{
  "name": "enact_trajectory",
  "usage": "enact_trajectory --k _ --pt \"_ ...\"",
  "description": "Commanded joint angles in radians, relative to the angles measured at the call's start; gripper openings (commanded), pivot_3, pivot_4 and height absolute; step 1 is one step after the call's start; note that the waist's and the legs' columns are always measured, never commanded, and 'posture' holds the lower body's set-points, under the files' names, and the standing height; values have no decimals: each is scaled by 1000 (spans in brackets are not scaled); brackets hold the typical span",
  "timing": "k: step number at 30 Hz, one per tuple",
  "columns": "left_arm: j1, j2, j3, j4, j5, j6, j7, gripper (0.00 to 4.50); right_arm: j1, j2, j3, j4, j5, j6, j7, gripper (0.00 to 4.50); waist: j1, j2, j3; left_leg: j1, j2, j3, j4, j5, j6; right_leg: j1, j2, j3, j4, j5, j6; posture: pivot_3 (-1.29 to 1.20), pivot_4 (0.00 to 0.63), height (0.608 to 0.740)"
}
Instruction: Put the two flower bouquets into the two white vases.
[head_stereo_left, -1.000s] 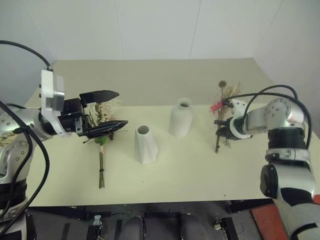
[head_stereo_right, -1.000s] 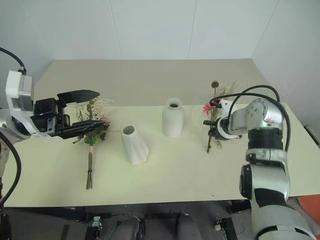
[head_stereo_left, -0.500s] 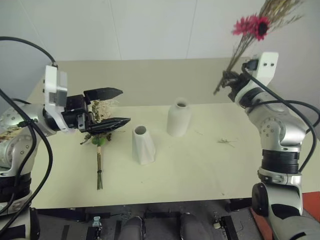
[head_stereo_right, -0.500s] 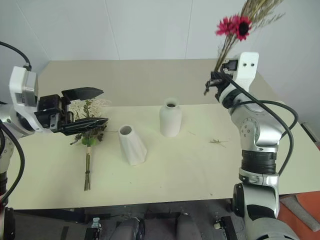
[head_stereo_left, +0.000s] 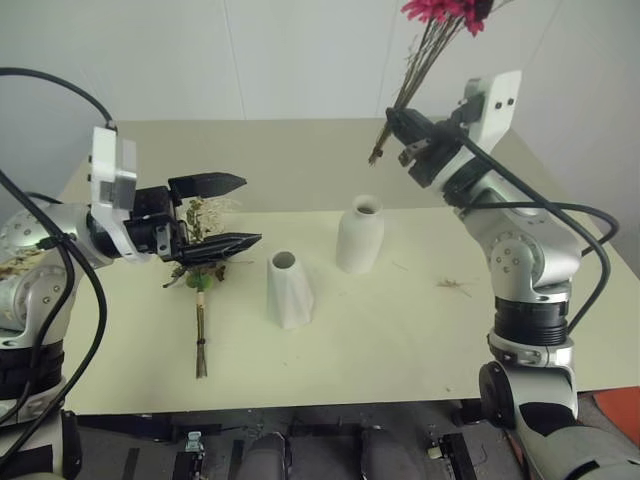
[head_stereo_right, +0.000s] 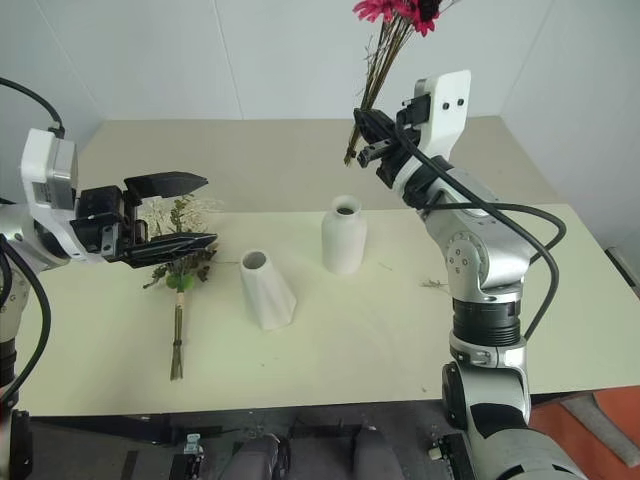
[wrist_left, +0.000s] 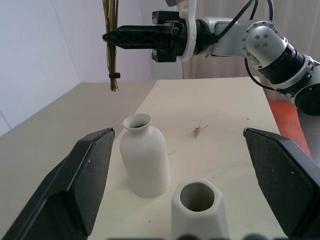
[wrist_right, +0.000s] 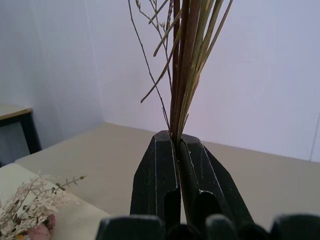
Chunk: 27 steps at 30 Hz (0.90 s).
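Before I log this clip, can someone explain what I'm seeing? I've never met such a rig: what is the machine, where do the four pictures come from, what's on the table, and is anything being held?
This is a humanoid robot with two arms, each ending in a two-fingered black gripper. Two pictures come from a pair of cameras on its head, looking down over the arms. The other two come from cameras on its wrists, looking along each gripper's fingers.

On the pale table stand two white vases: a shorter faceted vase and a taller bottle-shaped vase. A bouquet of pale roses and white sprigs lies flat near the left gripper, which is open and holds nothing.

The right gripper is shut on the stems of the magenta daisy bouquet, raised above and behind the taller vase. A few bits of dried stem lie on the table.
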Motion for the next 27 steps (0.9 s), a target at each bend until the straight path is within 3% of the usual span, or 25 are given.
enact_trajectory --k 1,27 --pt "-4 3 27 -27 -4 -11 10 4500 19 -39 6 -74 29 32 49 21 0 0 0 0 0 0 0 0 0 0 0 0 0 0 0 0 150 740" --pt "-7 -2 20 -36 -5 -6 14 4500 123 -31 108 21 -109 -51 121 21 -2 0 0 0 0 0 0 0 0 0 0 0 0 0 0 0 150 740"
